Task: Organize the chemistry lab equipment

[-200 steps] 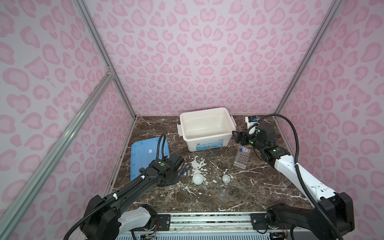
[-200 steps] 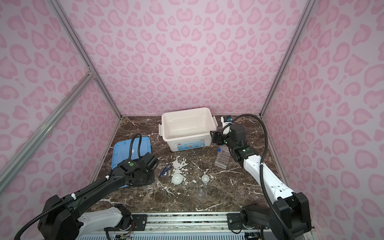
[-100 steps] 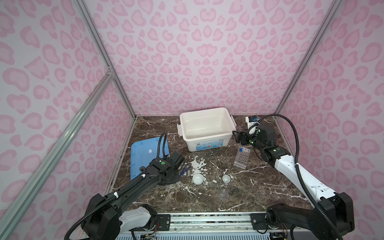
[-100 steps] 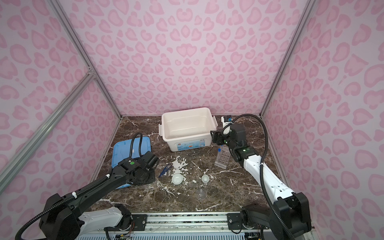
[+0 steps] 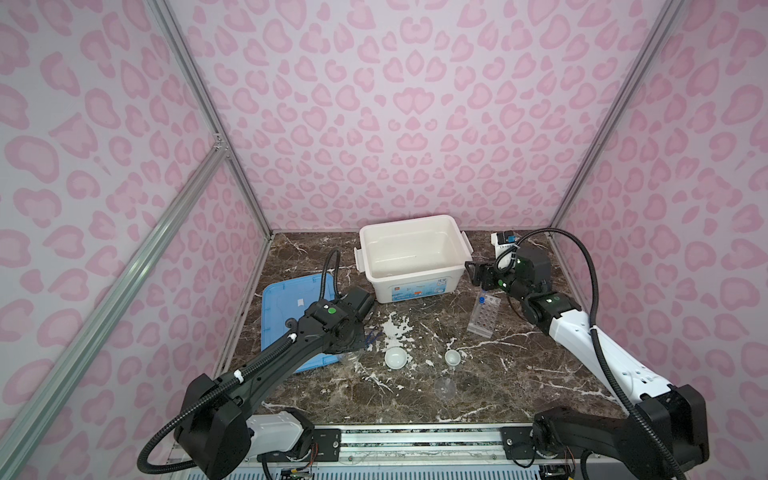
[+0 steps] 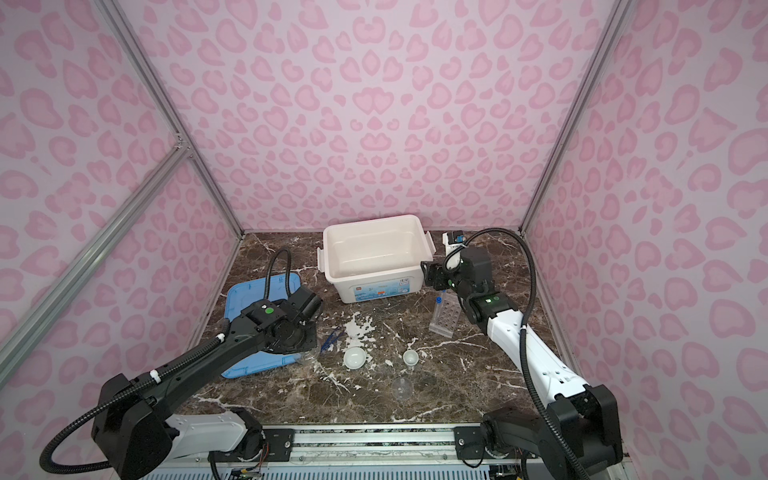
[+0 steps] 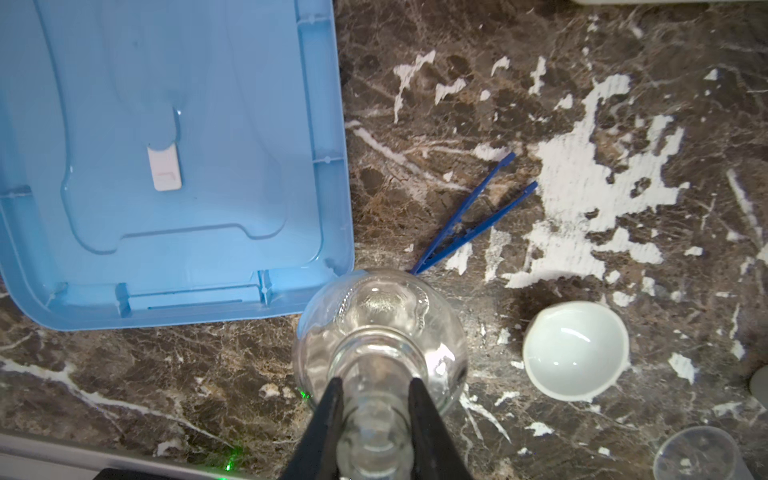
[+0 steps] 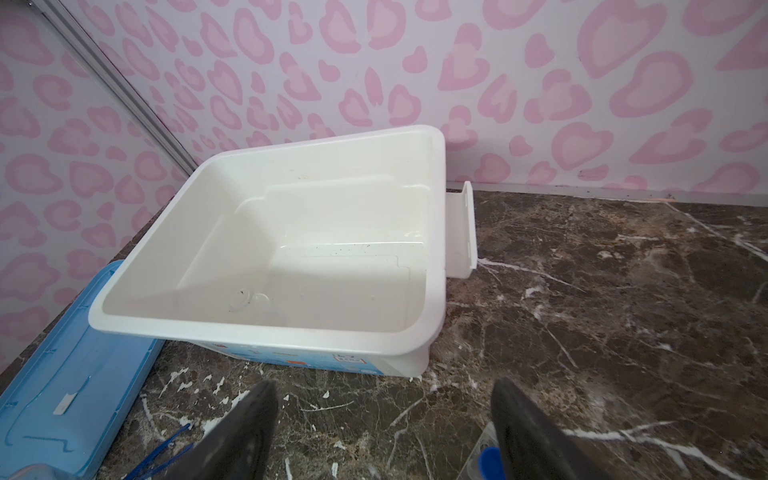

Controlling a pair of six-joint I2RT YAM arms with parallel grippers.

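Enclosure walls (image 5: 395, 124): pale lilac w/ pink heart blotches. Marble desk (image 5: 519, 374): dk brown, white veins. Rectangular plastic bin (image 8: 249, 332): white, blue label. Flat plastic lid (image 7: 166, 104): lt blue. Plastic tweezers (image 7: 469, 220): dk blue. Small round bowl (image 7: 575, 351): white.

Clear glossy glass flask (image 7: 376, 320)

You're looking at things lying around the bin (image 5: 415, 286).
The lid (image 5: 282, 307) is lying front-left of it, the rack (image 5: 483, 318) front-right, two bowls (image 5: 395, 357) (image 5: 452, 356) nearer you, tweezers (image 7: 440, 245) beside the lid.
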